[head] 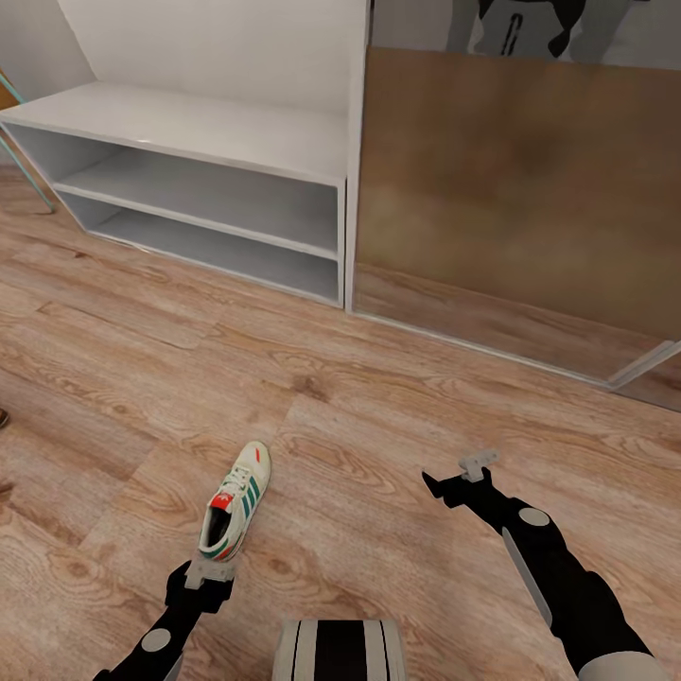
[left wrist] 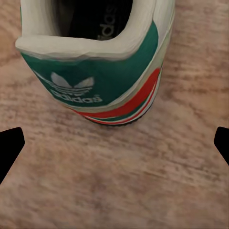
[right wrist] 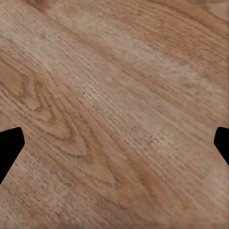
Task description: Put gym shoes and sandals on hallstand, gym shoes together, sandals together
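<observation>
Head view: sneaker (head: 237, 501) lying on floor (head: 378, 397); rack (head: 203, 194) standing bare.
Left gripper (head: 210, 574): gaping wide behind heel, holding nothing.
Right gripper (head: 461, 476): hovering spread, holding nothing.
Progress: nothing racked; remaining footwear awaiting.

brown panel (head: 511, 189) beside white wall (head: 218, 47)

The corridor floor (head: 397, 397) is seen from above by the head view, while the gym shoe (head: 236, 501) heel is viewed closely from the left wrist and bare planks from the right.
</observation>
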`<state>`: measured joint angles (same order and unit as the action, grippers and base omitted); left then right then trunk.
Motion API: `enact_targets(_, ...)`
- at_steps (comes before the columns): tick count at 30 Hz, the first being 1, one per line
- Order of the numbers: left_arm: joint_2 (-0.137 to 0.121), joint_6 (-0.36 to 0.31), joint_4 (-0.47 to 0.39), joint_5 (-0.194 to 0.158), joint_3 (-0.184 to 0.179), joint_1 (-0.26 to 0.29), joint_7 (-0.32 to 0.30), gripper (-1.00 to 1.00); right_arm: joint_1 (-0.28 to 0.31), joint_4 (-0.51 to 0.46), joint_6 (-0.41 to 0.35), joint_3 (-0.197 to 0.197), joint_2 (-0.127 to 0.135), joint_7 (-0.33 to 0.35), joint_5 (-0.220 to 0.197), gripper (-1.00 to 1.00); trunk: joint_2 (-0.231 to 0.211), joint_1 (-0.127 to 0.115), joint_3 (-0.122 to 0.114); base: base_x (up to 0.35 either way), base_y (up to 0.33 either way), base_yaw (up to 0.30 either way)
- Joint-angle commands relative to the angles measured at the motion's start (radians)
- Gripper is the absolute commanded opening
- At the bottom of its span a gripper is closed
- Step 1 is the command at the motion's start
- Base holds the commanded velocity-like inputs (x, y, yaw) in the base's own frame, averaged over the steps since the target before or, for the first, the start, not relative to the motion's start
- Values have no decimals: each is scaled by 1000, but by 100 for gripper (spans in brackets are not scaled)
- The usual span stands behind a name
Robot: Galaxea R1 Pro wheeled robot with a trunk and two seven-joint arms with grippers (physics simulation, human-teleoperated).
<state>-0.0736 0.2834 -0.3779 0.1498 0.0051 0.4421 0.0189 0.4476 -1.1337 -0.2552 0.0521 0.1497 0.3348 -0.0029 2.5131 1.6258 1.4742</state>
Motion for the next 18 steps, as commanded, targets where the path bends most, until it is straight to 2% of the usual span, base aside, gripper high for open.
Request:
enact_targets(1,0,3,1,9,0,0,2,100,0,-1,-6,1,1,2,0,100,0,0,1,0,0,0)
enact_targets(18,1,3,1,9,3,0,3,100,0,0,-5,0,1,2,1,100,0,0,2,10,18,0)
